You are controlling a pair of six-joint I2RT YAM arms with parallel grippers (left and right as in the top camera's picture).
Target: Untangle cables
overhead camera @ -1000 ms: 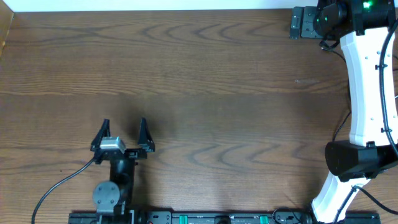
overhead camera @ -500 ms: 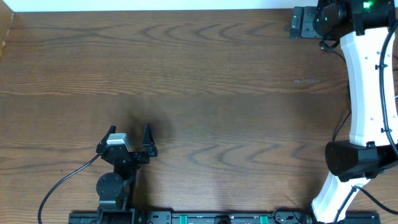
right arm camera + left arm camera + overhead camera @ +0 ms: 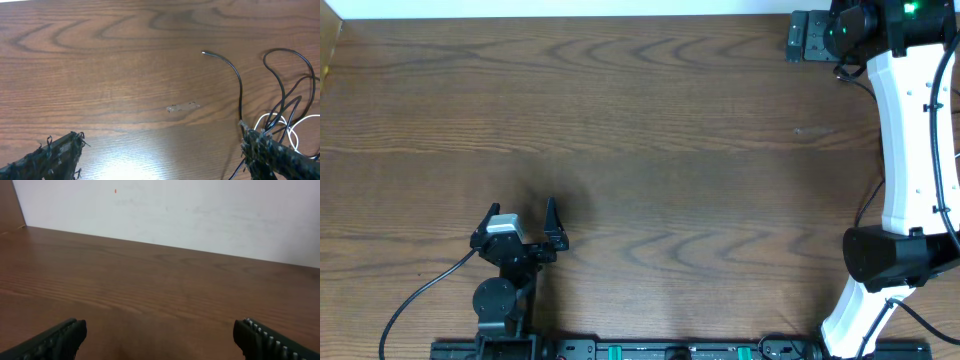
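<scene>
Your left end effector (image 3: 519, 214) stands released, holding nothing, near the table's (image 3: 650, 120) front edge; open wood runs ahead to the far edge at the wall (image 3: 200, 215). Your right end effector (image 3: 160, 142) is likewise released. The cables (image 3: 282, 95), black and white, lie tangled just beside one of its fingers (image 3: 272, 152).

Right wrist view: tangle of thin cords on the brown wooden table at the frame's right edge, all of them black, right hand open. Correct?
Not all black. A thin white cord runs through the thin black cords; the right wrist view shows it. The rest holds: the tangle lies at the frame's right edge on the brown wooden table, and the right hand is open.
</scene>
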